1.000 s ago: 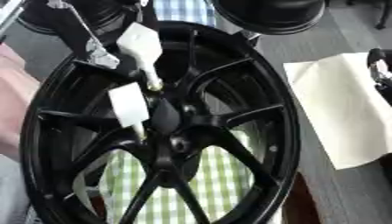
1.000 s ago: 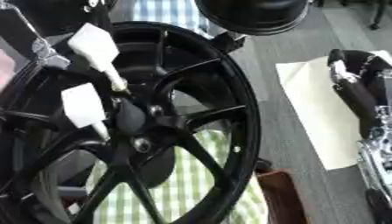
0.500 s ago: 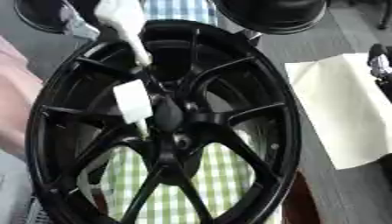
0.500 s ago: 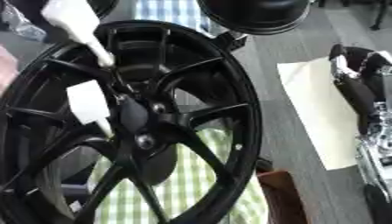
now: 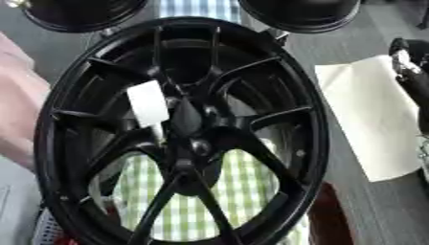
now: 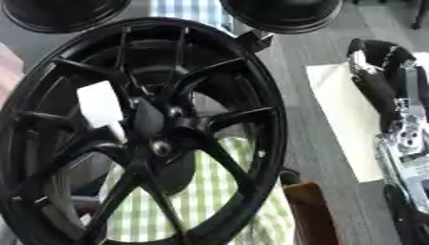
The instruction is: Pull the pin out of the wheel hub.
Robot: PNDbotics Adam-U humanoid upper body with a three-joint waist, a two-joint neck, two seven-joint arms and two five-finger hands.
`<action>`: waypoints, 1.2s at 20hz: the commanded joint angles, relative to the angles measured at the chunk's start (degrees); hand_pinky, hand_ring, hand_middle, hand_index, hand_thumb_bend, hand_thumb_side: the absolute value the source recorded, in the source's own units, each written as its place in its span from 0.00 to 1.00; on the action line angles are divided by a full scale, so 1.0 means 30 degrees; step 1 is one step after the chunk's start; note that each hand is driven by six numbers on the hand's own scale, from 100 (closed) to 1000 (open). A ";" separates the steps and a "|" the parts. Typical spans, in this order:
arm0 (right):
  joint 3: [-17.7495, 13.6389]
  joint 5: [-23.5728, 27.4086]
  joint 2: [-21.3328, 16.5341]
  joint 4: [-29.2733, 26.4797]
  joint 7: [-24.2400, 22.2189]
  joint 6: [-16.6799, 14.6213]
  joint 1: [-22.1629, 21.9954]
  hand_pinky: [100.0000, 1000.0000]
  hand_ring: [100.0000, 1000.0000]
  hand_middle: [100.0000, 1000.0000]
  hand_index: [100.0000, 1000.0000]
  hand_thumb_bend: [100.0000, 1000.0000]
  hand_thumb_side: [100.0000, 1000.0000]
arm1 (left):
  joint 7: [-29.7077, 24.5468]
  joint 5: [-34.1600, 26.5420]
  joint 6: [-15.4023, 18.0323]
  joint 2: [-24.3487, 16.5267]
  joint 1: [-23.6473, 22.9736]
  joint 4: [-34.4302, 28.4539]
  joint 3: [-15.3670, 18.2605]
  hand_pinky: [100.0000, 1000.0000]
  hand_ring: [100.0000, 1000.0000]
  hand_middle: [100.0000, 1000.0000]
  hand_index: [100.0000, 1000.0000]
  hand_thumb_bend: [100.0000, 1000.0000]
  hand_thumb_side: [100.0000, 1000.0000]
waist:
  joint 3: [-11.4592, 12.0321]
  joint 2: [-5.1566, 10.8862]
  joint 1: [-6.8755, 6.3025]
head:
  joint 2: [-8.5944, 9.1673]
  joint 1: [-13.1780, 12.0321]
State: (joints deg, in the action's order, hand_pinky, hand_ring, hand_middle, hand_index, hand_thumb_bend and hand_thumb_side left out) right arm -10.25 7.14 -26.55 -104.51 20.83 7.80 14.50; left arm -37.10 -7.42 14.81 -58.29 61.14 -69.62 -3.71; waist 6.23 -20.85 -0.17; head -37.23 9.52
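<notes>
Large black spoked alloy wheel hub [image 5: 180, 129]: 1 white-tagged pin [image 5: 148, 104] seated beside hub centre, extraction pending. Right hand [image 6: 377, 72] idle right of hub, finger state indeterminable. Left hand unseen.

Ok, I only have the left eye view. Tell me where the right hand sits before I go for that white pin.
Observer: The right hand lies over the white sheet, apart from the wheel hub; your view cuts most of it off.
Operator: Give me the rest of that arm.
Observer: A silver stretch of the right arm runs down the right edge below the hand, not touching the rim.
</notes>
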 commanded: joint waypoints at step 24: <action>-0.0361 0.0048 -0.0284 -0.0306 0.0165 -0.0103 0.0041 0.79 0.72 0.55 0.66 0.17 0.35 | 0.8145 0.1727 -0.1898 -0.0310 -1.3117 0.0653 0.5584 0.69 0.49 0.42 0.57 0.25 0.00 | 0.0065 0.0758 0.0201 | 0.0402 -0.0125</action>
State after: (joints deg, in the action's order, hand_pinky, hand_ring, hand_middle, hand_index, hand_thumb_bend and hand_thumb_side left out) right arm -11.19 7.14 -26.44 -104.53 21.48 7.53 14.10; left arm -13.43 -2.47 9.43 -57.18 21.55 -66.02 11.67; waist 6.40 -19.94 0.69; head -36.64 9.39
